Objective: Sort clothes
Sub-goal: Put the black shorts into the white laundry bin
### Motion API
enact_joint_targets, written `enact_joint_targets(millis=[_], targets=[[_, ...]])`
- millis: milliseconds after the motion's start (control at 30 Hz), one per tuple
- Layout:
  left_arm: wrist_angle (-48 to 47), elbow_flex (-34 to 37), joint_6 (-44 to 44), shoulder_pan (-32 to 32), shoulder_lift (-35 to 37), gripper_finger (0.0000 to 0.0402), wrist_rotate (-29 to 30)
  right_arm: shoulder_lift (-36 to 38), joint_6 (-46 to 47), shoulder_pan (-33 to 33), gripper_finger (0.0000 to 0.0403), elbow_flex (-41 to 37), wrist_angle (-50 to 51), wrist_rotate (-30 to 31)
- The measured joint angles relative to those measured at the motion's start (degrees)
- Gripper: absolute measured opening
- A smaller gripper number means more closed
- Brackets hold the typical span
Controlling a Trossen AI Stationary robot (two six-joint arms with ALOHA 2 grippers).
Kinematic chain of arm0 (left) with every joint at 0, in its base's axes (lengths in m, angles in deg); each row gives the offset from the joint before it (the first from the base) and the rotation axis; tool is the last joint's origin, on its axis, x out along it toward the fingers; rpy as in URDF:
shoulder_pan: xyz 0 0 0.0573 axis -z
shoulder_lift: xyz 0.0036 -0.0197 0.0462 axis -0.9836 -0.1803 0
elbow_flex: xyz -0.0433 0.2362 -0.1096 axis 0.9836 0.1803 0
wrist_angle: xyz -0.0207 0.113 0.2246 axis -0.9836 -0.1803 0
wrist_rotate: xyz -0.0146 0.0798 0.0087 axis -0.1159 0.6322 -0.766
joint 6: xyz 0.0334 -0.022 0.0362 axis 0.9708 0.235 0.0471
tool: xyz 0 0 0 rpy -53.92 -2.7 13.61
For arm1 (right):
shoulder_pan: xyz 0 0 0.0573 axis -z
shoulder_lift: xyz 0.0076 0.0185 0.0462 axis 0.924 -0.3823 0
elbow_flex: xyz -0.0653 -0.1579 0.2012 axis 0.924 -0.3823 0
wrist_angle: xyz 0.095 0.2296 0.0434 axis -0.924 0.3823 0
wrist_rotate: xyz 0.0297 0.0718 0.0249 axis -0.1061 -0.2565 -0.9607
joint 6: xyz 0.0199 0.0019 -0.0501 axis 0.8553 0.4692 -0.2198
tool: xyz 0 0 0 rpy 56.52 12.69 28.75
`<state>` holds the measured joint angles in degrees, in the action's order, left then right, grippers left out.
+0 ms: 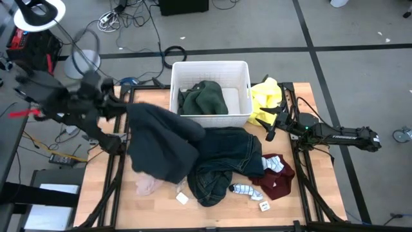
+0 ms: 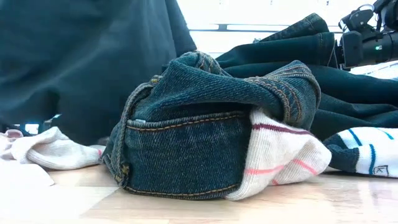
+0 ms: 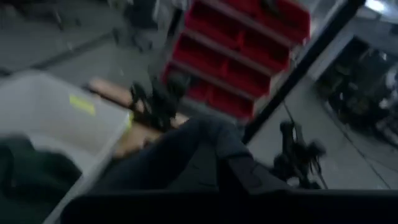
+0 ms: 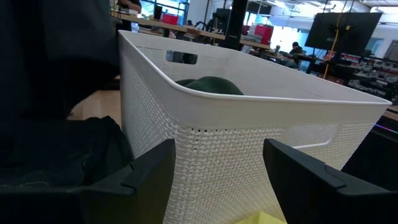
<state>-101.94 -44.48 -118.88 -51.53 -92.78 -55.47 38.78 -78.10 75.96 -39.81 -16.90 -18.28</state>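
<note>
- Mid-transfer, by the look of it: dark navy garment (image 1: 158, 142) hanging lifted from the left gripper (image 1: 119, 103), just left of the white bin (image 1: 241, 71), lower folds draped over the pile in front of the bin.
- Left jaws apparently clenched on that garment's top edge; contact blurred, so a judgement rather than a clear sighting.
- Right gripper (image 1: 269, 129) parked just right of the bin, fingers (image 4: 149, 171) spread apart and gripping nothing, bin wall straight ahead of them.
- Already inside the bin: dark green garment (image 1: 203, 96).
- Still outside: yellow garment (image 1: 265, 96) at the bin's right corner; jeans (image 1: 222, 164) in front of the bin; maroon garment (image 1: 277, 183) and striped socks (image 1: 243, 189) front-right of it; pale pink garment (image 1: 149, 185) front-left.
- Next, probably: carrying the navy garment over the rim, high enough for the trailing cloth to clear, then releasing.
</note>
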Motion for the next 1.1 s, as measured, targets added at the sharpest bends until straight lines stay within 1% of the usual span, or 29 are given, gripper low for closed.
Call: enact_joint_targets(millis=[100, 200, 400, 600, 833, 933, 1100], targets=[[4.3, -1.5, 4.5, -2.1, 0.0, 0.0, 2.2, 0.0, 0.0, 0.0, 0.0245, 0.0, 0.0, 0.0], [9.4, -2.6, 11.1, -4.0, 0.0, 0.0, 2.5, 0.0, 0.0, 0.0, 0.0245, 0.0, 0.0, 0.0], [24.3, -2.7, 29.9, -6.5, -0.5, 0.0, 2.5, 0.0, 0.0, 0.0, 0.0245, 0.0, 0.0, 0.0], [36.2, -2.7, 44.0, -9.0, -2.1, 0.0, 2.5, 0.0, 0.0, 0.0, 0.0245, 0.0, 0.0, 0.0], [44.3, -2.7, 50.8, -15.7, -5.5, 0.0, 2.6, 0.0, 0.0, 0.0, 0.0245, 0.0, 0.0, 0.0], [47.5, -3.1, 51.1, -19.3, -7.0, 0.0, -1.4, 0.0, 0.0, 0.0, 0.0245, 0.0, 0.0, 0.0], [51.6, -7.7, 51.2, -26.0, -11.8, 0.0, -8.7, 0.0, 0.0, 0.0, 0.0245, 0.0, 0.0, 0.0]])
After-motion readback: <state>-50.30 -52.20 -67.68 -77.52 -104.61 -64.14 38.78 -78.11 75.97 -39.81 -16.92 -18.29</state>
